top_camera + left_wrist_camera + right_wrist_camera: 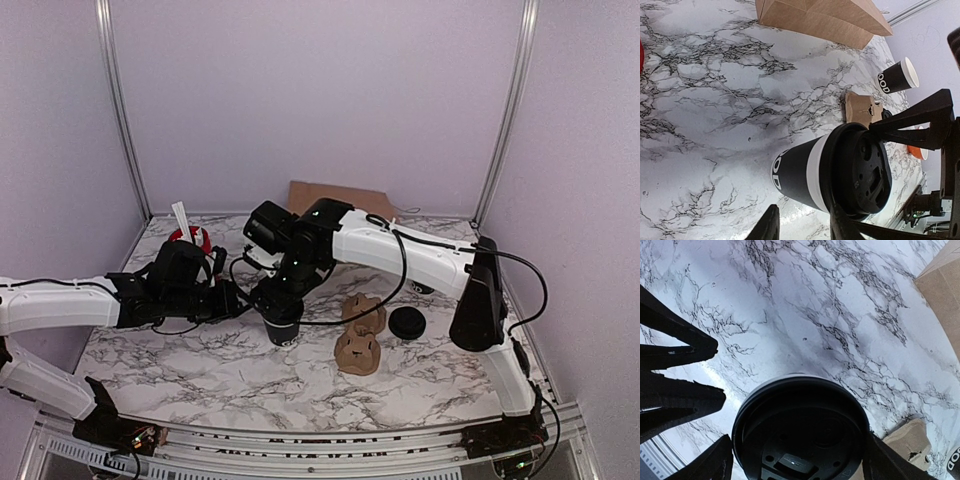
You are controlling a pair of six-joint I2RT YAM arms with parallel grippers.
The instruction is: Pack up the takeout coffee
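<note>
Findings, largest item first.

The white, black-veined marble-patterned table top (200, 365) lies beneath both my claws.

A brown paper bag (335, 198) lies beyond my right claw (797, 440), at the far edge by the back wall and well apart from it.

My right claw points down over the takeout coffee (800, 177), a small black paper cup with white print low on its side and a black plastic lid (860, 172). The cup stands upright on the table directly under this claw. My two fingers straddle the lid, one on each side, both close against its rim. Whether they press it or merely flank it, I cannot tell.

My left claw (720, 371) sits low on the left of the cup. Its fingers are parted with only table showing between them. The tips stop just short of the cup, and nothing is held.

Two brown moulded cardboard holders (362, 312) sit to the right of my right claw, near the cup but apart from it. The second holder (357, 352) is the nearer to my bases.

A red round tub (188, 237) with white sticks in it stands beyond my left claw.

An open black paper cup (897, 76), white rim and inside showing, stands beyond the holders, to the right of my right claw.

A loose black plastic lid (407, 322) lies flat on the table just right of the holders, apart from both claws.
</note>
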